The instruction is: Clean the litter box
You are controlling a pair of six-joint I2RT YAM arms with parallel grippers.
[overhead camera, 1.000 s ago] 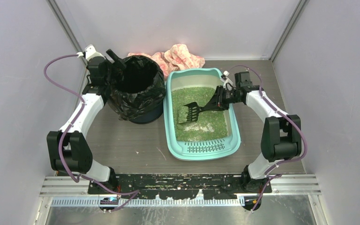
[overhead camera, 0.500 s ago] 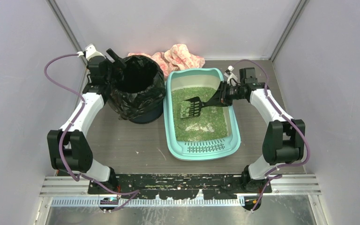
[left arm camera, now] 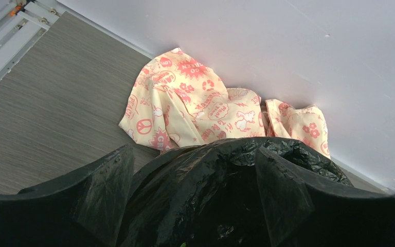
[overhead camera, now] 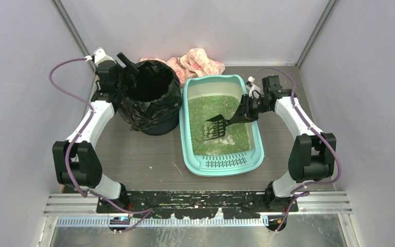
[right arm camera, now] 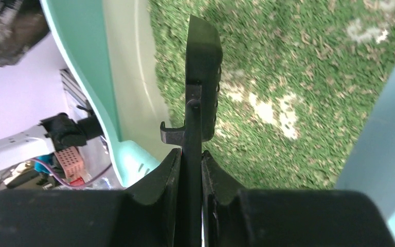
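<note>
The right gripper was clamped narrow on the handle of a black scoop, its fingers pressing the thin handle from both sides in the wrist view. The gripper sat over the 3 o'clock rim of the litter box. From there the handle ran down toward 8 o'clock, so the slotted head lay over the middle of the green litter. A shadow showed on the litter just beside the head. Whether the head touched the grains could not be told. In the wrist view the scoop appeared edge-on, with pale patches in the litter beside it.

The box lay right of the table's centre, long axis from 12 to 6 o'clock, with its slotted lip at the 6 o'clock end, nearest the arm bases.

At the box's 9 o'clock, just beside it, stood a round bin lined with a black bag. The left gripper hung at the bin's 10 o'clock rim with its fingers spread wide and the bag bulging between them. Contact could not be told.

A crumpled cloth with a pink print lay against the back wall at the box's 12 o'clock, near the bin's far side.
</note>
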